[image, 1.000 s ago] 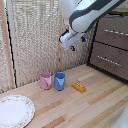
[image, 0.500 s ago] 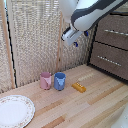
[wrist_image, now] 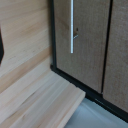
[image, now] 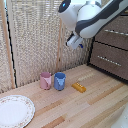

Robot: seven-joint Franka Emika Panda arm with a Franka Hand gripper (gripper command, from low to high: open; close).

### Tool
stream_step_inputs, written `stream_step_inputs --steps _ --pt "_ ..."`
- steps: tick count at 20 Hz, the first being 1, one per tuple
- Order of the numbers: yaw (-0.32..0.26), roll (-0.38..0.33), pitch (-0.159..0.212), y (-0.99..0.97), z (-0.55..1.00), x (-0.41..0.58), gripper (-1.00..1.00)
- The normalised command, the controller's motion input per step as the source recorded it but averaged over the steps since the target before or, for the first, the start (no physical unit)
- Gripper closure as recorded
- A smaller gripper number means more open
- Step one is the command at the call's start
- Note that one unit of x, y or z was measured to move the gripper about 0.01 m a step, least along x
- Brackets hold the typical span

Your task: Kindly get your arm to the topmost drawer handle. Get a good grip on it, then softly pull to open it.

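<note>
The arm [image: 95, 17] hung above the table [image: 85, 107], its gripper open, at nine o'clock from the drawer [image: 116, 30]. Only the wrist view showed a silver drawer handle [wrist_image: 72, 26] closely.

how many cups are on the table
2: a small pink cup and a small blue cup standing side by side on the wooden table, pink on the exterior view's left. None looks hidden.

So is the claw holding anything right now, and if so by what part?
Nothing is held. The claw hangs in the air, apart from the drawer handle and from the cups on the table. Its fingers are open.
</note>
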Motion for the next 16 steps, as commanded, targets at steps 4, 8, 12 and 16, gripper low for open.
stream_step_inputs --steps 4,8,12,16 --pt "0.088 -0.264 0.002 -0.01 0.43 0.050 -1.00" --pt "0.028 -0.301 0.015 -0.04 0.32 0.187 -1.00" --pt "0.000 -0.363 0.013 -0.24 0.05 0.231 -1.00" --pt "0.006 -0.375 0.003 -0.35 -0.06 0.078 -1.00"
